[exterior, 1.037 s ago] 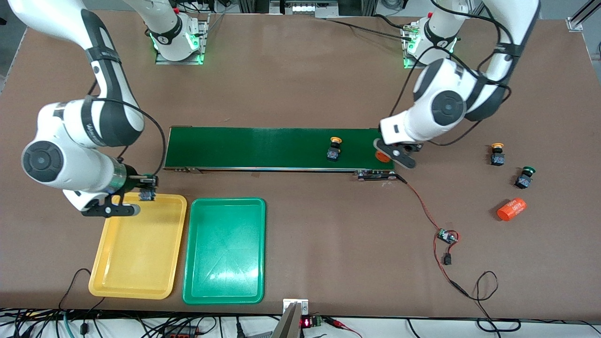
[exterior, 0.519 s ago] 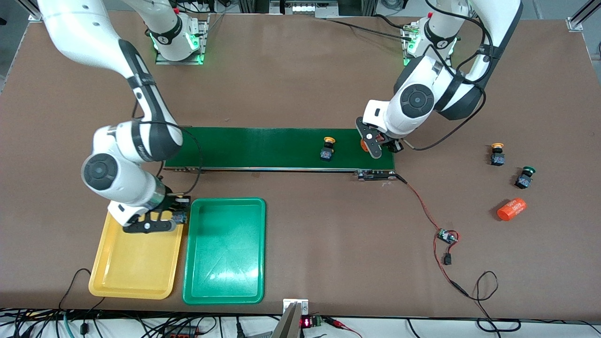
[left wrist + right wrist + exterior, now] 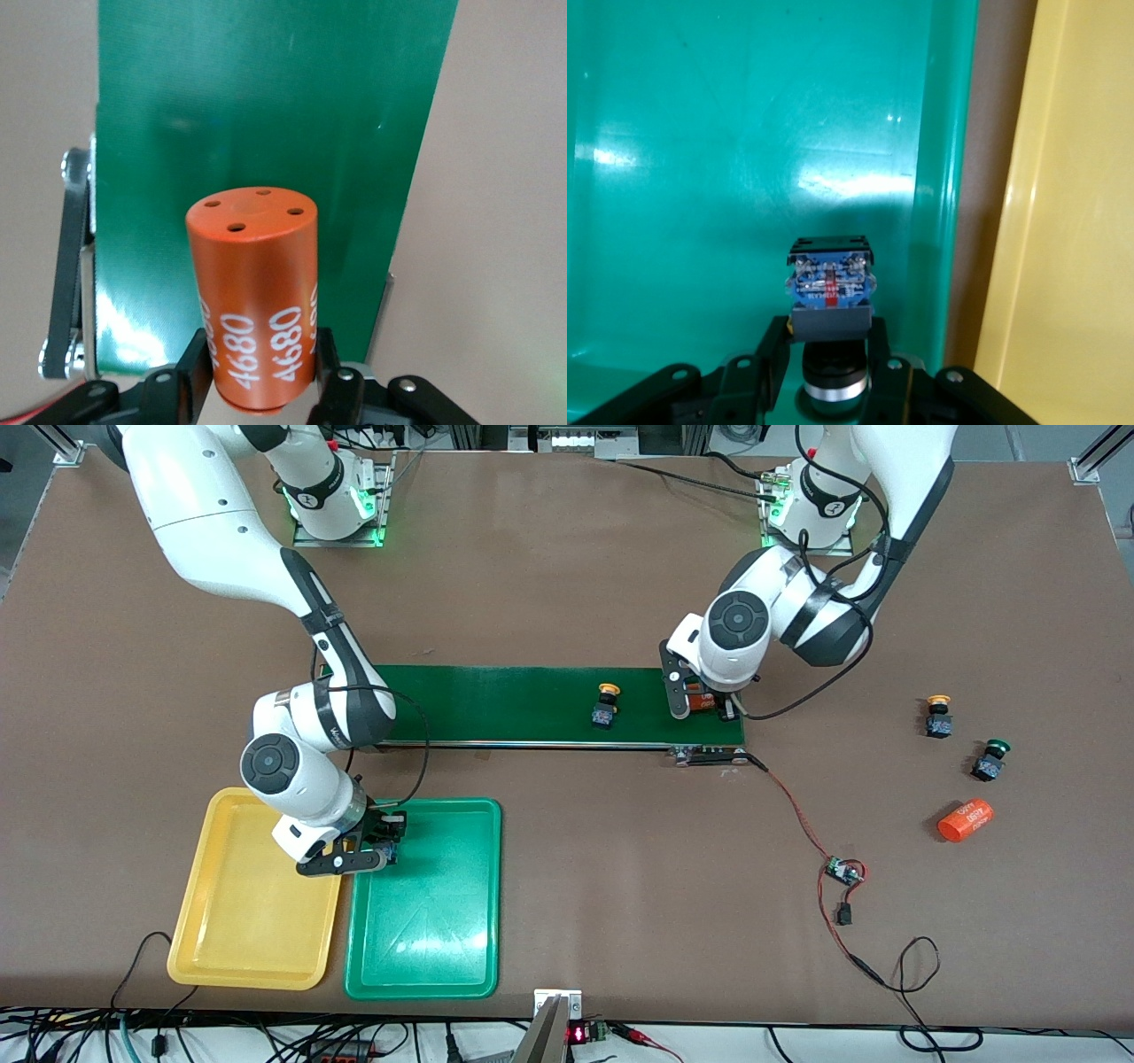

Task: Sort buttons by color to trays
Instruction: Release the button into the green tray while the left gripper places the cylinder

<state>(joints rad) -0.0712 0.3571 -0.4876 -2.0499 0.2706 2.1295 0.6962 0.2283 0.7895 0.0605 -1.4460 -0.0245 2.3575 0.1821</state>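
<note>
Yellow tray (image 3: 221, 903): flat on the tabletop toward the right arm's end, nothing in it, just beside the green tray.
Right gripper (image 3: 376, 849): up over the green tray's edge that runs along the yellow tray, jaws clamped on a held button (image 3: 830, 292), black body and blue contact end pointing away from the wrist, cap tucked down between the fingers (image 3: 766, 359); cap colour not readable.
Green tray (image 3: 443, 921): glossy, lying bare under the held button, nearer the front camera than the conveyor belt.
Conveyor belt (image 3: 496, 704): long dark green strip across the middle of the tabletop.
Yellow button on the belt (image 3: 606, 705): on its side on the belt, toward the left arm's end, cap pointing away from the front camera.
Left gripper (image 3: 700, 701): over the belt's end, jaws tight around an orange cylinder (image 3: 257, 301), white print "4680" on its side, four small holes in its end face.
Second yellow button (image 3: 937, 717): on the bare tabletop, well apart from the belt, toward the left arm's end.
Green button (image 3: 990, 759): just beside that yellow one, nearer the front camera.
Loose orange cylinder (image 3: 966, 820): on its side, nearer the camera again than the green button.
</note>
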